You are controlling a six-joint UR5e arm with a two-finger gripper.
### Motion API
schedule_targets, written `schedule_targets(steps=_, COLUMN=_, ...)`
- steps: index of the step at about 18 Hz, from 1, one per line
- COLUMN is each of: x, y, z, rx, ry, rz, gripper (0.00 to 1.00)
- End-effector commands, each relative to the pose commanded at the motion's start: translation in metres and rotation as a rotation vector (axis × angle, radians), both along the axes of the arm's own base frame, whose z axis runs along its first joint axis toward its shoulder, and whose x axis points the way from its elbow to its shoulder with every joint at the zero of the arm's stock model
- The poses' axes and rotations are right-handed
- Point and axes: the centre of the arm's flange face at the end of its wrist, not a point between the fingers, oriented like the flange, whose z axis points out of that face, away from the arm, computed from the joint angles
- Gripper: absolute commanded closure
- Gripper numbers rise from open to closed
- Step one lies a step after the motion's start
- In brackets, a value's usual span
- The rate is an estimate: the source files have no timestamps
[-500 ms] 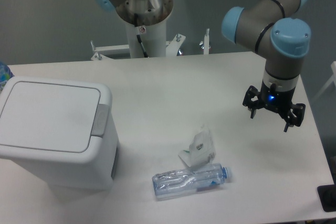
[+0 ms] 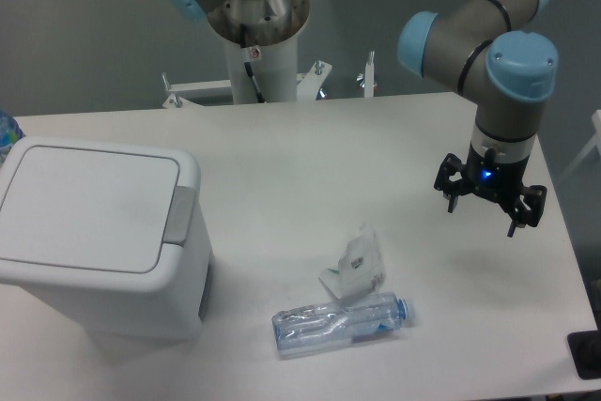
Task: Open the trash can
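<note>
**Approach stage: lid shut, gripper far from the bin**

The trash can (image 2: 99, 237) stands at the table's left, lid flat and closed. The gripper (image 2: 489, 202) hangs wrist-down over the right side, jaws spread, holding nothing. The next move likely calls for crossing to the grey push-button tab (image 2: 179, 215) (on the bin's right rim) and pressing it.

A robotics lab is suggested: a UR arm (image 2: 488, 44) is mounted by a white table (image 2: 310, 157), a metal pedestal (image 2: 258, 35) is bolted behind, and grey walls are seen.
</note>
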Motion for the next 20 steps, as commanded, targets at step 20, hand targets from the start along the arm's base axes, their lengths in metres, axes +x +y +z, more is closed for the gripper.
schedule_targets(steps=20, x=0.118, y=0.095, z=0.153, rx=0.572, ry=-0.383, rz=0.302, gripper=0.00)
